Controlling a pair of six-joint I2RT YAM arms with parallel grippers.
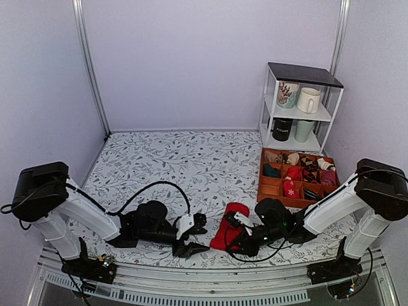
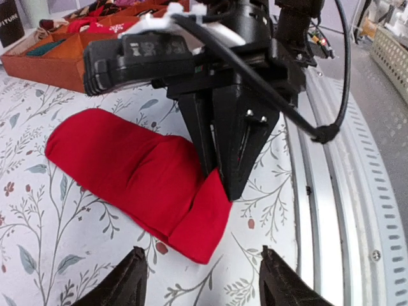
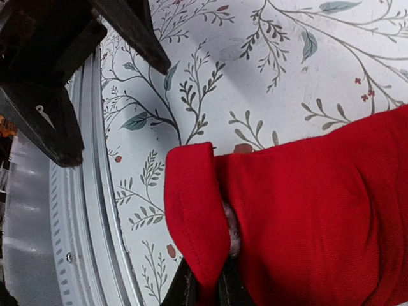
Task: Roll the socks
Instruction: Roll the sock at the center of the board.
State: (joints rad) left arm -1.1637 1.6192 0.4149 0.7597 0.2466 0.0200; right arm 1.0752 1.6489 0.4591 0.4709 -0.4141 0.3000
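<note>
**A:** Nearest the overhead camera is the metal rail at the front edge of the desk. Just beyond it the red socks lie flat, with one end toward the rail and the other toward the orange tray.

**B:** And the fingers there?

**A:** The right fingers sit on the socks' near end. The left fingers stand just beside it, off the cloth.

**B:** What about the left wrist view?

**A:** The left fingers frame the bottom edge, spread wide over bare desk with nothing between them. The socks lie just ahead. The right fingers come in at a slant, pinched tight on the near corner, which stands up in a small fold.

**B:** And the right wrist view?

**A:** At the bottom edge, the right fingers are closed on a turned-over lip of the socks. The rest of the cloth spreads flat to the right. The left fingers hang at the upper left, near the cloth but apart from it.

**B:** How will it handle?

**A:** I'd judge it light, soft and limp. It isn't fragile and has no stiffness, so the fold would likely flop open if let go. The best place to hold is that folded end, pinching through all layers so the roll starts tight.
</note>
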